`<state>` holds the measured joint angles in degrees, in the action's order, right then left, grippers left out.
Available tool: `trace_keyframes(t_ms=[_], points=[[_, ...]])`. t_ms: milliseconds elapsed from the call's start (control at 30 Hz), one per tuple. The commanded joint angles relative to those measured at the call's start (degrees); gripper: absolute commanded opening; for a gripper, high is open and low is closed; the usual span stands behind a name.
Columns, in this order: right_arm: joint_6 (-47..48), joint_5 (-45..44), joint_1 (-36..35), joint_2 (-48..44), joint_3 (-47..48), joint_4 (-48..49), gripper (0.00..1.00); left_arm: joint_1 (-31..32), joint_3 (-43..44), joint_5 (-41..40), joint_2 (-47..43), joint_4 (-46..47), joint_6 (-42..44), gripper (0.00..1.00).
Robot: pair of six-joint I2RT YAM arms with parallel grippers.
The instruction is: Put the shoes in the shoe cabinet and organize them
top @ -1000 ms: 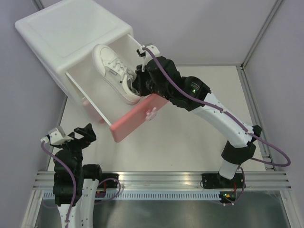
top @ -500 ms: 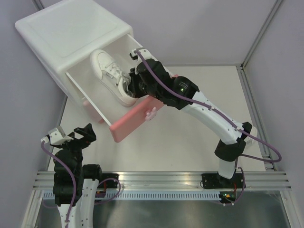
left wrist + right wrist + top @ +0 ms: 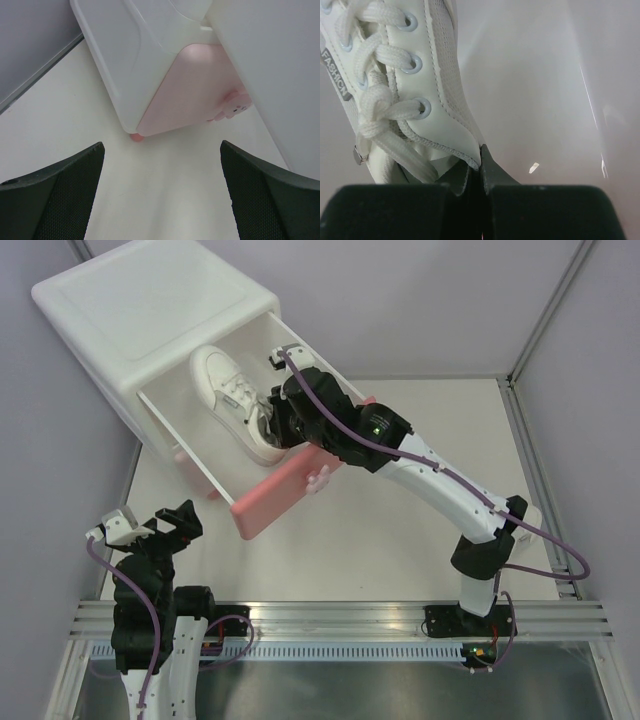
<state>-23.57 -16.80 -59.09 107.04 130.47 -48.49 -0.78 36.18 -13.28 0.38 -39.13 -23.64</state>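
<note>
From my screens, the right arm (image 3: 445, 480) is white tubular links between chunky black joint housings, one showing a small green light (image 3: 375, 426), with a thin purple cable (image 3: 581, 565) looping along it; the left arm (image 3: 145, 590) is mostly black, carrying its own purple lead (image 3: 150, 645) and a white clip (image 3: 118, 528), and the left gripper (image 3: 162, 145) has black fingers (image 3: 60, 200) with fine mesh texture

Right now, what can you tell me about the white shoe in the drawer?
The shoe is an all-white low-top sneaker, smooth like leather, with a mesh-looking side, white laces, pale blue eyelets and a small grey tag reading FASHION. It lies inside the open drawer, toe toward the back of the cabinet, heel toward the pink front. The right tool is shut on its collar edge beside the top eyelet. Whether its sole rests flat, I cannot tell.
</note>
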Motion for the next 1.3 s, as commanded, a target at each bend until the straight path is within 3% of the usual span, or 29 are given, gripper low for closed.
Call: trace_keyframes(t_ms=[0,267,567,700,1000,1100,1267], points=[[2.83,0.8,-0.15,-3.67,-2.76,4.36,0.01,0.16,0.11,-0.26,-4.69,0.99,0.96,0.99],[5.64,2.73,-0.15,-5.62,-3.39,5.16,0.01,0.07,0.03,-0.17,-4.69,0.99,1.05,0.99],[2.31,2.73,-0.15,0.0,2.5,1.21,0.01,0.16,0.03,-0.26,-4.69,1.17,1.05,0.99],[0.64,2.39,-0.15,0.88,2.59,1.47,0.07,0.07,0.03,-0.26,-4.69,0.99,1.05,0.99],[-3.67,-0.25,-0.15,2.9,4.26,0.59,0.05,0.07,-0.06,-0.26,-4.6,1.25,1.05,0.99],[-4.02,0.19,-0.06,3.26,4.18,0.59,0.09,0.07,-0.06,-0.17,-4.6,1.17,1.05,0.99],[-4.82,0.19,-0.15,3.17,3.82,1.9,0.24,0.07,-0.06,-0.17,-4.69,1.17,1.14,0.99]])
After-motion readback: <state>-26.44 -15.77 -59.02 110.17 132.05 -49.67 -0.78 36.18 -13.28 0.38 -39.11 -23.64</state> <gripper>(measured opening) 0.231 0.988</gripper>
